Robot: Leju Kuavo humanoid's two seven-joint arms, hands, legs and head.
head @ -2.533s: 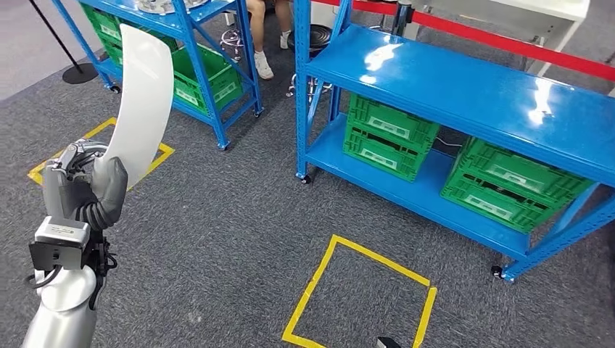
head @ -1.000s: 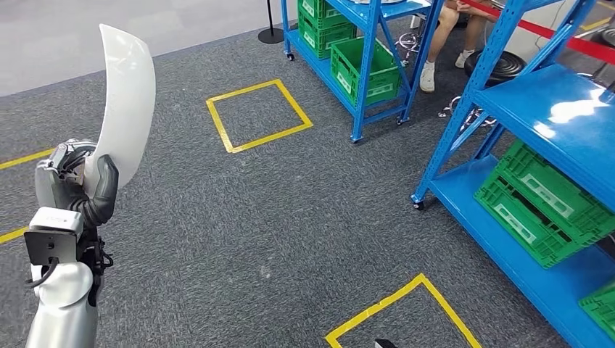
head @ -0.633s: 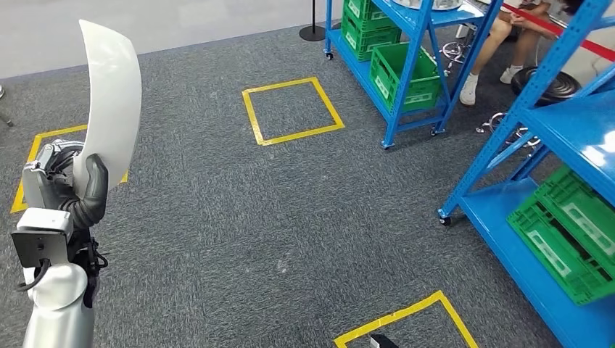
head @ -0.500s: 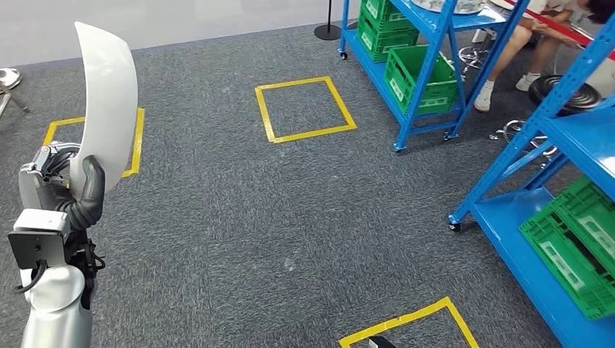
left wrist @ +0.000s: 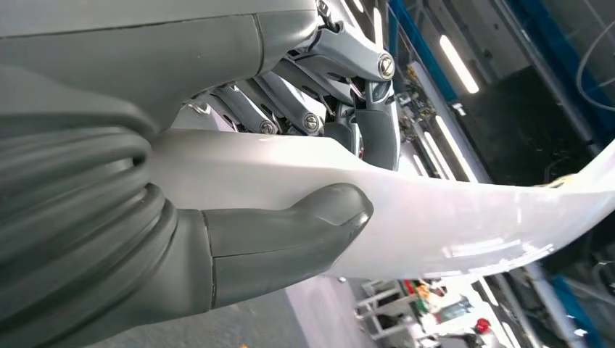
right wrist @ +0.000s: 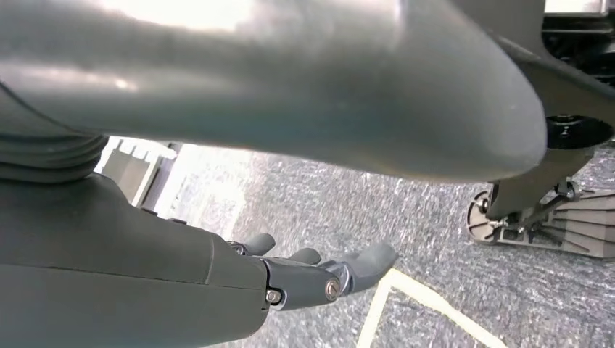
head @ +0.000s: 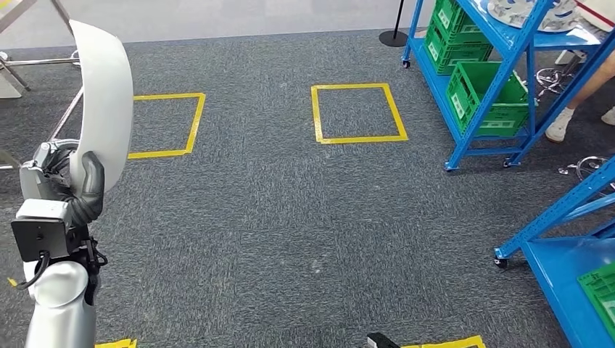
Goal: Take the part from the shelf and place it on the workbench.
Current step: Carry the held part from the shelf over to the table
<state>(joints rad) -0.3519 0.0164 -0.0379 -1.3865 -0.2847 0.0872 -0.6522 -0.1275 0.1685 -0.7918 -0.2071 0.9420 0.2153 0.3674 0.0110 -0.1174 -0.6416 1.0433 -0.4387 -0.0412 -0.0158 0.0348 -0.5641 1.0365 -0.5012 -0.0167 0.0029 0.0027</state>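
Whole view has swung since the earlier frames: camera turn, not the things moving. The big blue rack that sat straight ahead is now cut off at the right edge, and more grey carpet and yellow tape squares fill the centre. Part and left hand sit in the same spot in the head view throughout.

Largest first: carpet floor (head: 290, 217). Far right, blue shelf unit (head: 484, 65) with green crates (head: 484, 101) on its lower levels. Near right, corner of a second blue rack (head: 558, 239) with another green crate. Two taped squares far on the floor (head: 358, 112), (head: 165, 123). A person's leg and shoe beyond the shelf, far right (head: 573, 119).

White curved part (head: 105, 101): upright at near left, off the shelf, held in the air. Left hand (head: 65, 185) grips its lower end, thumb pressed on one face, dark fingers (left wrist: 377, 123) wrapped behind the other; the left wrist view confirms the clamp.

Right hand (right wrist: 319, 279) hangs over the carpet, fingers loosely extended, holding nothing.

Progress: pick looks done, robot in transit. Only a table's corner in sight, at the top left, so walking up and setting the part down are all left.
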